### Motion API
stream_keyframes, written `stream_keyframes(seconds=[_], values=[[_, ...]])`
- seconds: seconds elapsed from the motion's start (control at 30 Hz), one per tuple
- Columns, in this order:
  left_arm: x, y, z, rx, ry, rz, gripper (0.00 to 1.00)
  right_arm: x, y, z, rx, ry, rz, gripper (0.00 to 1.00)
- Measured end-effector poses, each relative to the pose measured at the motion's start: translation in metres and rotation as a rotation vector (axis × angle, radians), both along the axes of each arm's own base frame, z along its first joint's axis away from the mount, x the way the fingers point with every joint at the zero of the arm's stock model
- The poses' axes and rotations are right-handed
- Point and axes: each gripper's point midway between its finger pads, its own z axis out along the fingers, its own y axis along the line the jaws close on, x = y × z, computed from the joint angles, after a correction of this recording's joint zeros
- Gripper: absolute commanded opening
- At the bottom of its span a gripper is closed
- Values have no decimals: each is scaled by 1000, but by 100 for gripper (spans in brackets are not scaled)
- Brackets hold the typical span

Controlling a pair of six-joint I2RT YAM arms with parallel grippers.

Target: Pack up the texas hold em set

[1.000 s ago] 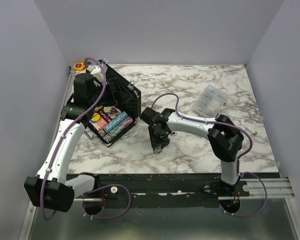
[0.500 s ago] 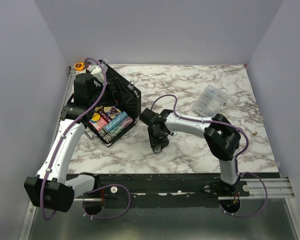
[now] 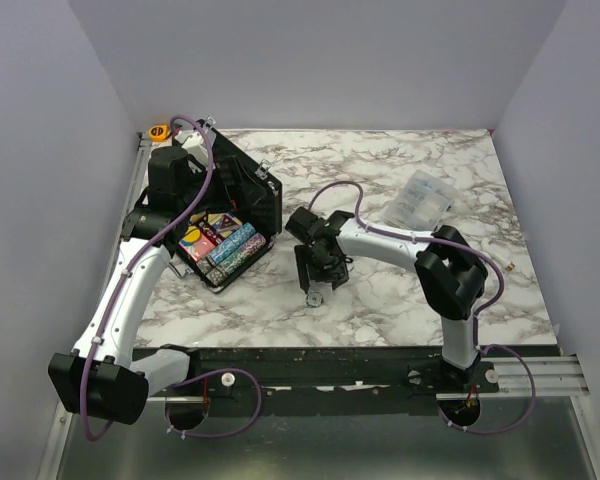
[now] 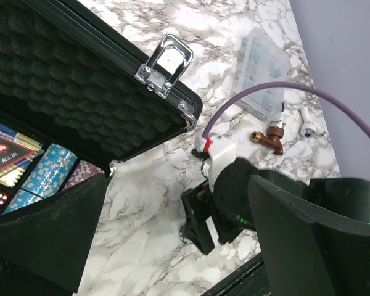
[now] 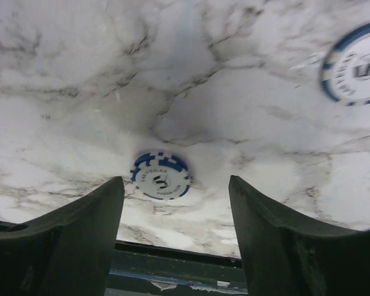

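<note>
- Poker case (image 3: 245, 265): lay open on left side of marble table (image 3: 380, 300), well apart from table's right half.
- Lid (image 3: 242, 185): stood upright at case's rear-right side, silver latch (image 4: 166, 61) on its edge, bumpy foam lining (image 4: 55, 92) inside.
- Inside case: packed rows of chips (image 4: 49, 169) side by side, next to a card deck (image 4: 9, 151) marked ALL IN.
- Left gripper (image 4: 177, 179): hung over left rear of case, jaws spread wide, nothing between them.
- Right gripper (image 5: 176, 182): pointed down at bare table just right of case, jaws parted, gripping nothing.
- Blue-and-white chip (image 5: 161, 176): lay flat on table between right fingers, touching neither.
- Second chip (image 5: 354, 65): same colours, flat on table, apart from first, cut off by frame edge.
- Plastic box (image 3: 420, 200): sat at right rear of table, far from case.
- Brass fitting (image 4: 271, 134): lay just beside box.
- Orange tape roll (image 3: 160, 131): sat at left rear corner, behind case.
</note>
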Motion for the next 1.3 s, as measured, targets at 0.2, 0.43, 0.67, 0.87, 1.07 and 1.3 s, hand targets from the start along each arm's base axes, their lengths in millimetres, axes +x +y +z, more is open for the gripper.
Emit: stream_keyframes(seconds=[0.2, 0.43, 0.67, 0.87, 1.07, 1.3], values=[[0, 0, 0, 0, 0, 0, 97, 40, -31, 6, -6, -32, -85, 78], [-1, -2, 0, 0, 0, -7, 97, 72, -65, 5, -35, -52, -134, 78], [-1, -2, 0, 0, 0, -7, 97, 85, -70, 1, -45, -56, -112, 75], [-1, -2, 0, 0, 0, -7, 97, 87, -70, -11, -68, -34, -89, 73], [-1, -2, 0, 0, 0, -8, 97, 87, -70, -16, -72, -26, -77, 66], [-1, -3, 0, 0, 0, -8, 97, 86, -70, -16, -72, -23, -77, 57]])
